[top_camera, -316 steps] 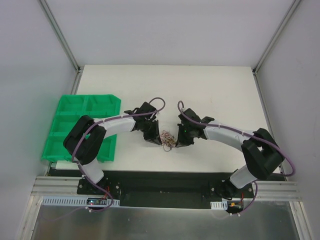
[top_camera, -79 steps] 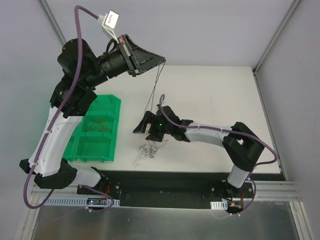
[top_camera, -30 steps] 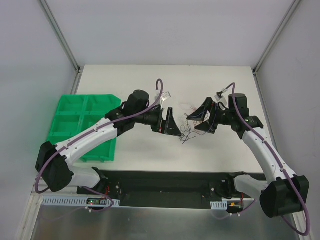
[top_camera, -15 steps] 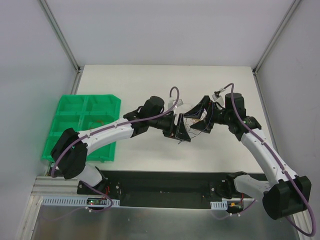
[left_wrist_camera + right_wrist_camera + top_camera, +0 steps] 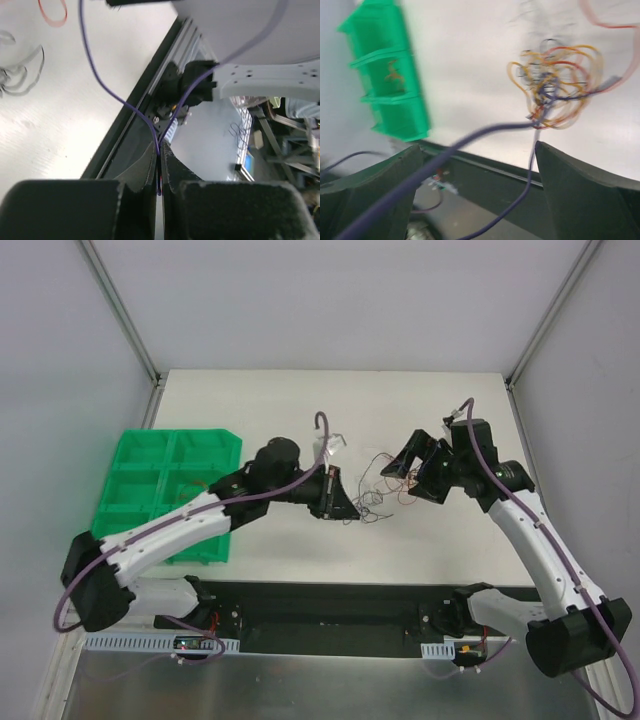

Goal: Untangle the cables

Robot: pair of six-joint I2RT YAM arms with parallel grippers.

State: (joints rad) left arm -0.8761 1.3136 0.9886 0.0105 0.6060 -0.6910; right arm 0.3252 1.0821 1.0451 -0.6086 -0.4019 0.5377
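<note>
The cables (image 5: 374, 492) are a small tangle of hair-thin wires on the white table between my two grippers. My left gripper (image 5: 338, 502) sits at the tangle's left edge. In the left wrist view its jaws (image 5: 160, 150) are shut on a thin purple wire (image 5: 102, 82) that loops away upward. A red loop (image 5: 52, 14) lies on the table beyond. My right gripper (image 5: 420, 466) hovers to the tangle's right, open. The blurred right wrist view shows the yellow, red and purple tangle (image 5: 555, 85) beyond its wide-spread fingers (image 5: 477, 150), with a purple wire crossing in front of them.
A green compartment tray (image 5: 150, 490) sits at the table's left edge, with a small orange strand in one compartment (image 5: 394, 74). The black base rail (image 5: 330, 605) runs along the near edge of the table (image 5: 450, 410).
My left gripper has closed on the purple wire and moved up and a little to the right. The right gripper has shifted right and away from the tangle, now open.
</note>
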